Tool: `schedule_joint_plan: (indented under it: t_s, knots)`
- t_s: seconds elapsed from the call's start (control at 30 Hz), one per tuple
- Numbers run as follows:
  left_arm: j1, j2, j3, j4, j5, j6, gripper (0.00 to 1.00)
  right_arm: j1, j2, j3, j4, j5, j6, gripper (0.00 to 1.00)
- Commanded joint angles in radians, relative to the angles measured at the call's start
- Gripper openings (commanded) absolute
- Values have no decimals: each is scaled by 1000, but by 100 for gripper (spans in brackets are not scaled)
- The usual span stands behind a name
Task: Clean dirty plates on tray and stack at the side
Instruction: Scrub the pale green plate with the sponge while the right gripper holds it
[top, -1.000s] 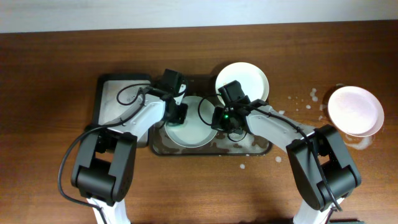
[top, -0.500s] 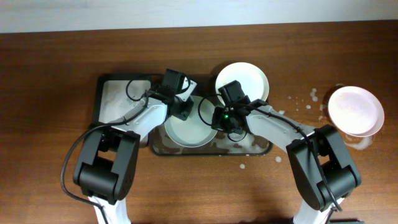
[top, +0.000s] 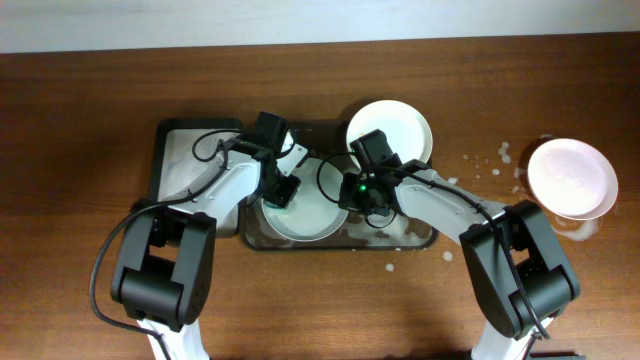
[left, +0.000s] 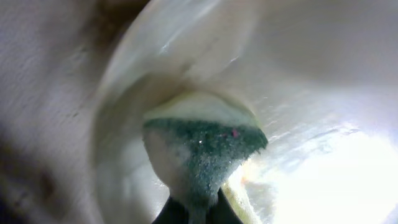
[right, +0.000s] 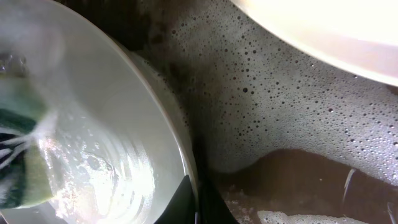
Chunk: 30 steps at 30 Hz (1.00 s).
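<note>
Brown wood tabletop runs under a pale wall, and the work is all at its middle. The left claw is clamped tight on a green sponge, whose soapy face presses into the hollow of the plate lying in the left half of the tray. A moment ago this claw had swung up towards the plate's far rim. Now it has drawn back down over the left of the bowl, so the scrubbing strokes are going to and fro, and I'd judge this plate is mid-wash, not finished. The right claw has not stirred. It is pinched shut on the plate's right rim, steadying it against the rubbing. Around them the tray floor is awash with brown water and bubbly foam. A second plate sits at the tray's far right corner, overhanging the rim, just beside the right arm's wrist. It looks likely to crowd any lift of the washed plate out that way. Well off to the right a third plate rests on the bare wood among white foam splashes, which seems to mark where the stack goes. On the left a narrower tray holds only a film of suds.
</note>
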Motion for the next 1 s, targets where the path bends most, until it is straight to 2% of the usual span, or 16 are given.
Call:
schedule_joint_plan:
  t_s: [0.0,0.07,0.1,0.2,0.33,0.5,0.53,0.57,0.67,0.77,0.9,0.97]
  knots:
    - [-20,65,-53,82,171,83,0,2,13,9,-2,19,8,4]
    - [-20,65,-53,172,142,81,0,2,13,9,-2,19,8,4]
    - [-20,65,-53,218,124,44,0,2,13,9,-2,19,9,4]
    - [-20,65,-53,249,-89,-163,0,2,13,9,-2,19,8,4]
    - [-20,65,-53,101,-200,-296,0,2,13,9,-2,19,8,4]
    - [-20,65,-53,-72,-193,-304,0,2,13,9,-2,19,8,4]
    - [-20,65,-53,-89,-174,-301,0,2,13,9,-2,19,8,4]
    - [-20,65,-53,-95,-93,-263,0,2,13,9,-2,19,8,4]
    - [-20,65,-53,-100,242,-111,0,2,13,9,-2,19,8,4]
    - [-20,65,-53,-148,263,-90,0,2,13,9,3,-13,9,4]
    - [-20,65,-53,-170,494,64,0,2,13,8,10,-70,8,4]
    - [-18,65,-53,-156,487,79,0,2,13,8,10,-70,8,4]
